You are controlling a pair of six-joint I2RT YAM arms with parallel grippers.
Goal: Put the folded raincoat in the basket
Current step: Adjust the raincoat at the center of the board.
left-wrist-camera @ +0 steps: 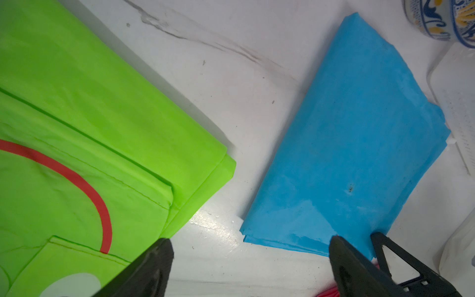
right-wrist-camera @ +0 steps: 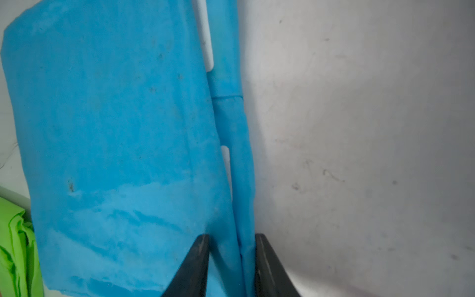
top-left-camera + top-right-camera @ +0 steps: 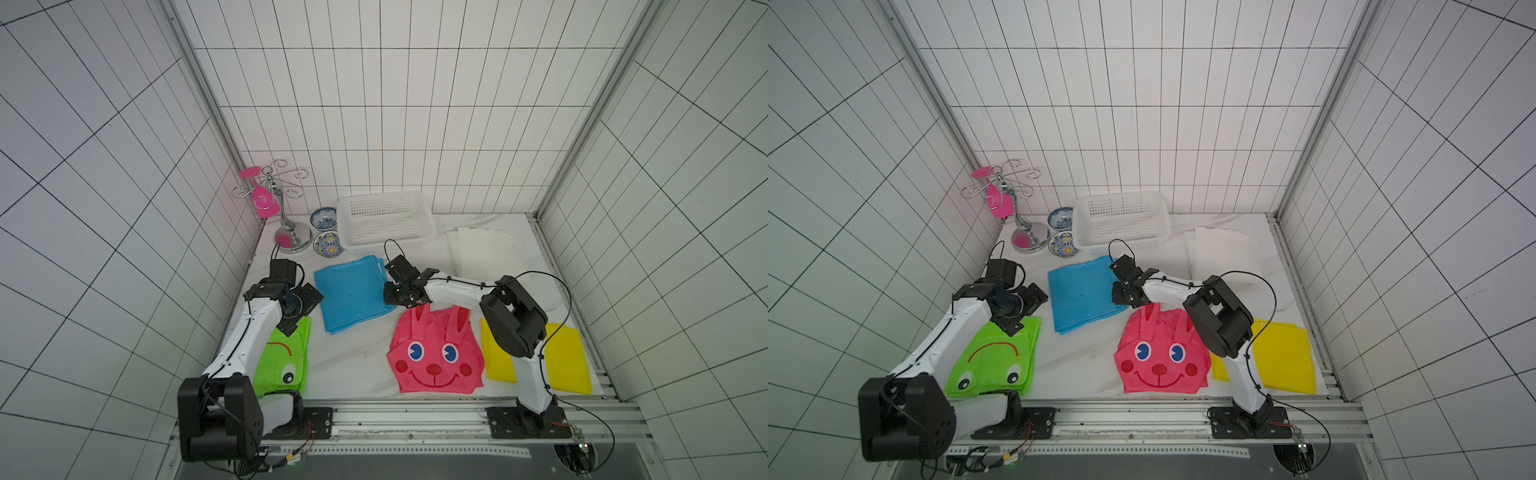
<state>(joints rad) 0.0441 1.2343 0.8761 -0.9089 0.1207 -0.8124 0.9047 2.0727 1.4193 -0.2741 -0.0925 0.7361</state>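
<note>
The right arm bends over the pink bunny (image 3: 436, 357) and reaches left. The right gripper (image 2: 231, 241) is low and is closing around the right edge of the blue raincoat (image 3: 351, 293). The raincoat lies flat between the arms, its long side running from the basket (image 3: 384, 198) toward the robot. Only the basket's own holey floor shows inside it. The left gripper (image 1: 250, 240) hangs spread wide.

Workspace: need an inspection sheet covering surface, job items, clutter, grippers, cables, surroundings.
Surface: white marbled table, faint scuffs.
Job's things: blue raincoat folded flat; basket behind it, no raincoat inside.
Clutter: green raincoat, pink raincoat, yellow raincoat, white folded sheet; two bowls; glass rack.
Grippers: left gripper open above table; right gripper closing around blue raincoat's edge.
Cables: black cable loops above right wrist.
Surroundings: tiled walls; nothing else seen.
</note>
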